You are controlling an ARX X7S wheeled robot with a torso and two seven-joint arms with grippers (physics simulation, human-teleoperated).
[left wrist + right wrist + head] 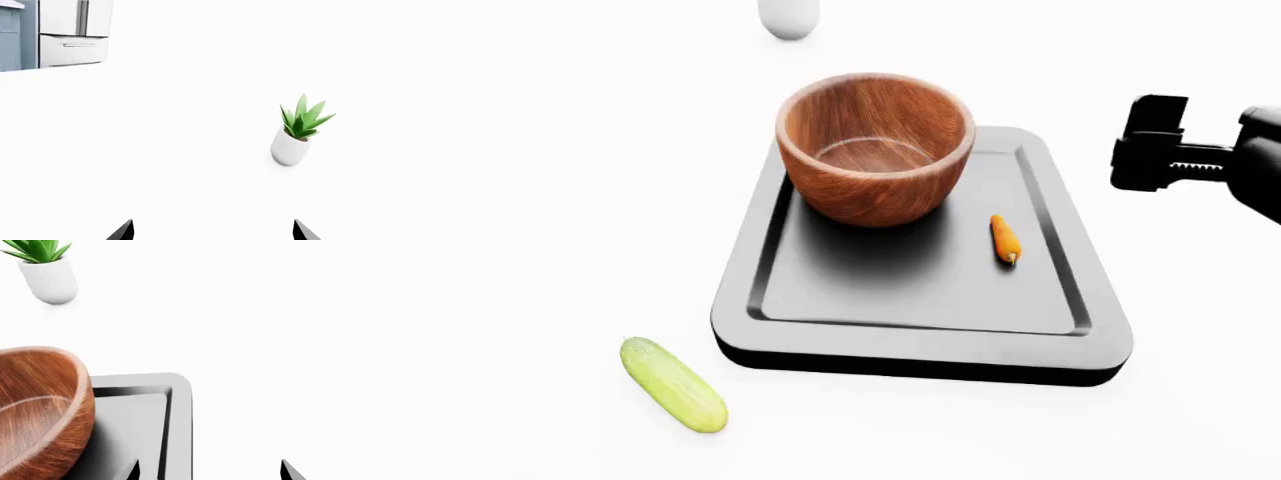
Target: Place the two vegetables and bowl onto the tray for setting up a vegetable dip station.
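Cucumber [674, 384] lying on table, off tray [1054, 345] — looking stiff, bumpy, light; gripping across middle seems best. Both jaws standing spread, empty.

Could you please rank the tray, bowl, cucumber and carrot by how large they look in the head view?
1. tray
2. bowl
3. cucumber
4. carrot
The gaps are clear, so nearness to the camera does not change the order.

matte black blocky right pincer [1154, 145], pale toothed strip along its side, black pointed fingertips [285, 471]
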